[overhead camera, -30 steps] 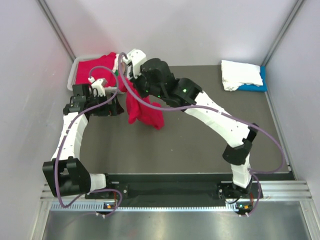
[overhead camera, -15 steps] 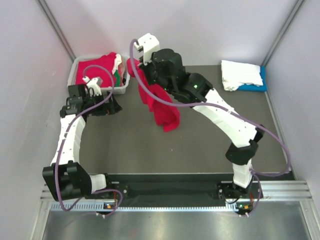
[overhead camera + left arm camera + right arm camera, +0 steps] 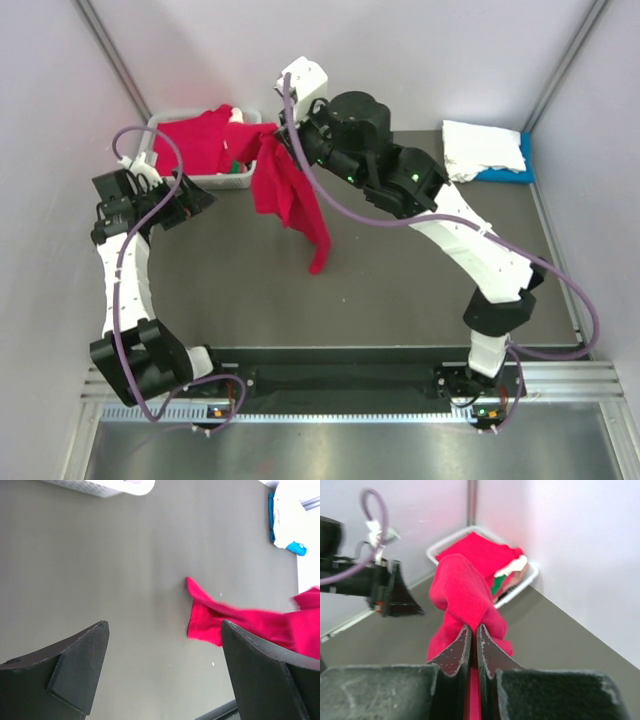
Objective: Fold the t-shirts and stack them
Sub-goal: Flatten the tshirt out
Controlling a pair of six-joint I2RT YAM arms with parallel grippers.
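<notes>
A red t-shirt hangs in a long drape from my right gripper, which is shut on its top fold, just right of the tub. In the right wrist view the cloth bunches over the pinched fingertips of that gripper. My left gripper stands open and empty to the left of the shirt, in front of the tub. In its own view the jaws of this left gripper frame bare mat, with the shirt's lower end beyond. More red t-shirts fill the tub.
The pale tub sits at the back left corner against the wall. A folded white t-shirt lies on a blue one at the back right. Grey walls close in on three sides of the dark mat.
My right gripper has risen, drawing the red t-shirt out into a longer drape. The left arm has pulled back to the left, away from the shirt, still open.
</notes>
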